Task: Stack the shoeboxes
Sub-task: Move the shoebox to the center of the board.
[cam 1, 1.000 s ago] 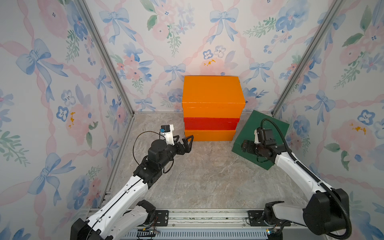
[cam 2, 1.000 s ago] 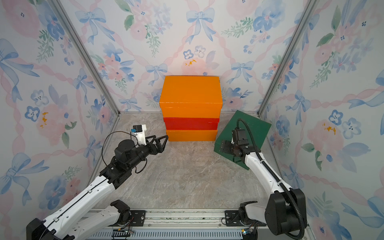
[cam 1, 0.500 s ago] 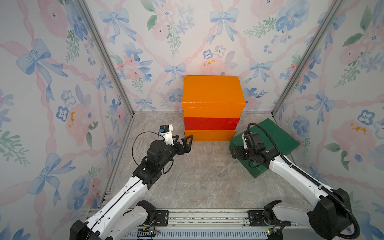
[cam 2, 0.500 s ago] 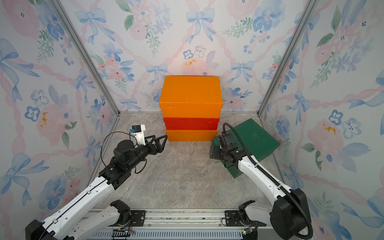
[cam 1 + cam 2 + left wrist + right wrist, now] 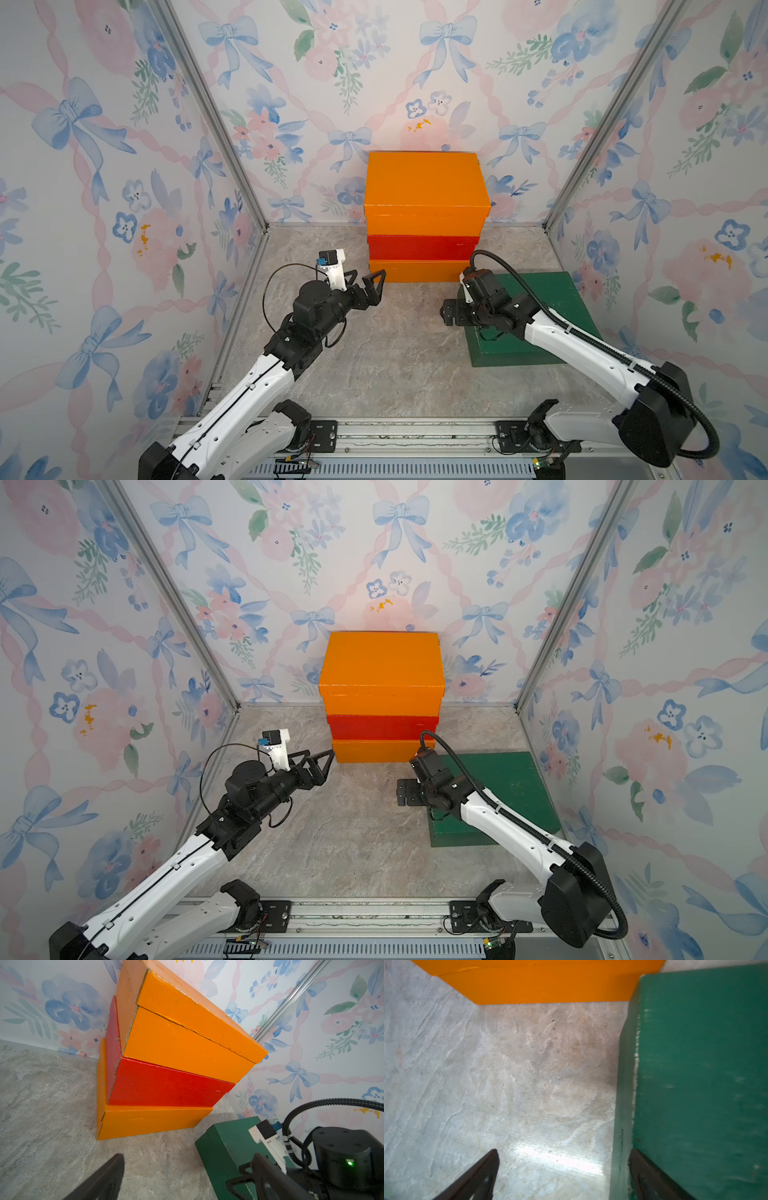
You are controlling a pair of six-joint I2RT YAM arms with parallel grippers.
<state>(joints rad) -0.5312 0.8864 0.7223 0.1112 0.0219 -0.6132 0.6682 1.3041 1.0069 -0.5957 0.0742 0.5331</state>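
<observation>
The green box (image 5: 565,291) lies flat on the floor (image 5: 395,353), to the right of the stack and just beside its front corner. The stack stands against the back wall: an orange box (image 5: 415,271) at the bottom, a red box (image 5: 419,247) on it, and a bigger orange box (image 5: 424,183) on top. So three are up and the green one is left to go.

What worries me is the height. The green box has to clear the top orange box, and a nudge on the way up could shove that one askew or push it off, since it already juts out past the red one. The box is also far wider than either pair of fingers. Pinched at one edge only, it would likely sag and twist, or its lid might lift away from the base. The left gripper (image 5: 368,277) also hangs close to the stack's upper front corner, and a careless swing could knock it there.

The right gripper (image 5: 449,312) is spread wide across the green box's near-left edge. One of its fingers (image 5: 648,1172) lies over the lid and the other is out over bare floor. I cannot tell whether it touches the lid, and it clamps nothing. The left gripper's fingers (image 5: 108,1176) are also spread wide and empty, touching nothing.
</observation>
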